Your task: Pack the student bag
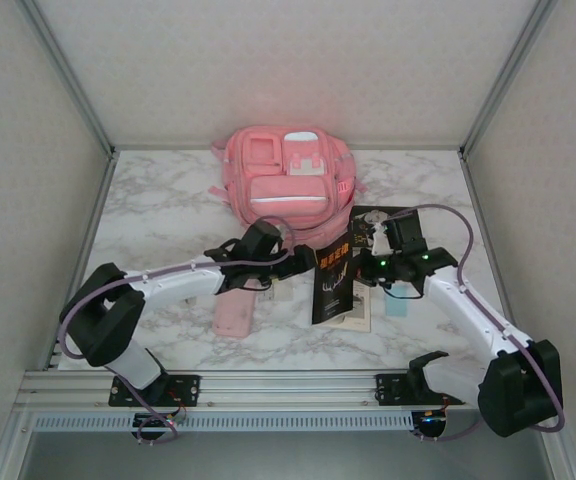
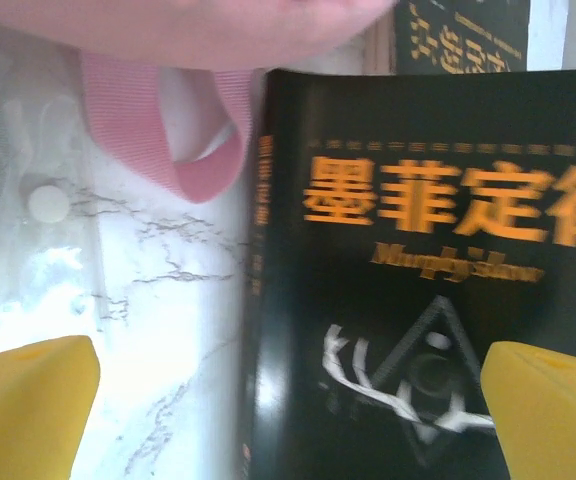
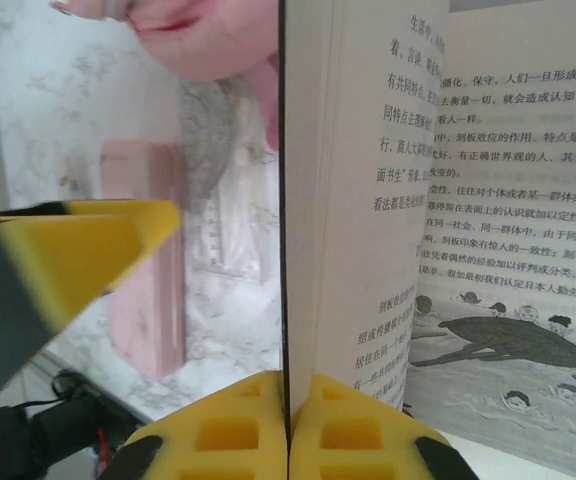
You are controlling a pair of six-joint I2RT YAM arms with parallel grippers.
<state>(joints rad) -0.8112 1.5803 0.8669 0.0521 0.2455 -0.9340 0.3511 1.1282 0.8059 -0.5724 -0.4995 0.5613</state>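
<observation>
Left wrist, blk book [image 2: 398, 300] – orange "墨菲定", R pincer [image 3: 288, 432] pinching it

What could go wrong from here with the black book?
1. The right gripper pinches only the cover edge of the black book, its pages hanging open; it may slip or the cover may bend.
2. The left gripper is open, giving no second support.
3. The student bag lies flat with no clearly open compartment, so insertion may snag.
</observation>
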